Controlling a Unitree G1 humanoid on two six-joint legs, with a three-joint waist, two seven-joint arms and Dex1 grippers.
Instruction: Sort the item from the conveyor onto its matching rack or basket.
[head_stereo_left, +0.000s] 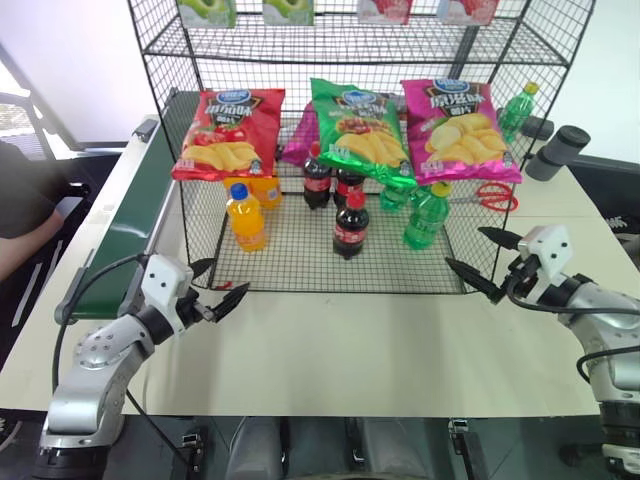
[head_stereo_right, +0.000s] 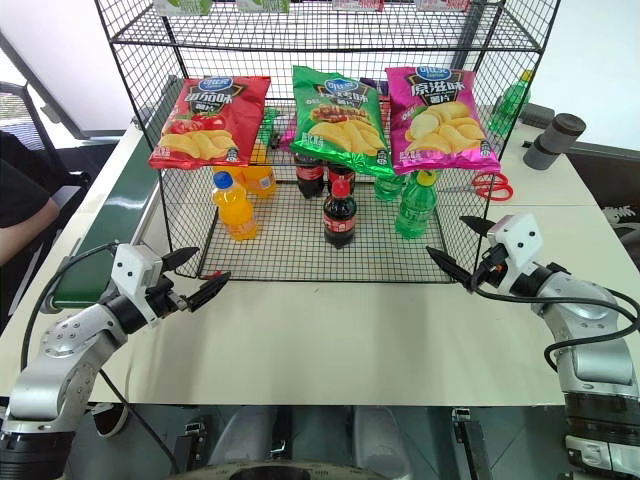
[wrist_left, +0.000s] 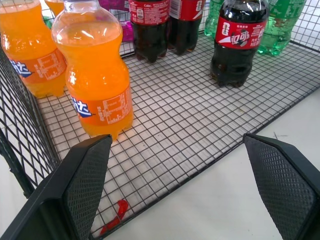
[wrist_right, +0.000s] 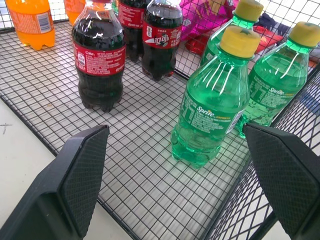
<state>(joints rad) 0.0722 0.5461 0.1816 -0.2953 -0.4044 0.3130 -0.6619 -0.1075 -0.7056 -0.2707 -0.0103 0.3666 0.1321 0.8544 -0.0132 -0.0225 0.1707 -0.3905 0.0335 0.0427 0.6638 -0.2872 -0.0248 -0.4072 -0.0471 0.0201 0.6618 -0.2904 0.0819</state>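
From the head, the left gripper (head_stereo_left: 222, 296) and the right gripper (head_stereo_left: 481, 258) hover over the table (head_stereo_left: 380, 340) with fingers spread wide and empty, one at each front corner of the wire rack (head_stereo_left: 340, 262). A cola bottle (head_stereo_left: 351, 226) stands on the rack's lowest mesh, ahead of and between both sets of fingers, and the conveyor (head_stereo_left: 130, 215) runs beyond the left fingers.

At the left wrist, an orange soda bottle (wrist_left: 96, 75) stands just past one finger (wrist_left: 87, 182).

At the right wrist, a green bottle (wrist_right: 212, 102) stands between the spread fingers (wrist_right: 82, 175), farther out.
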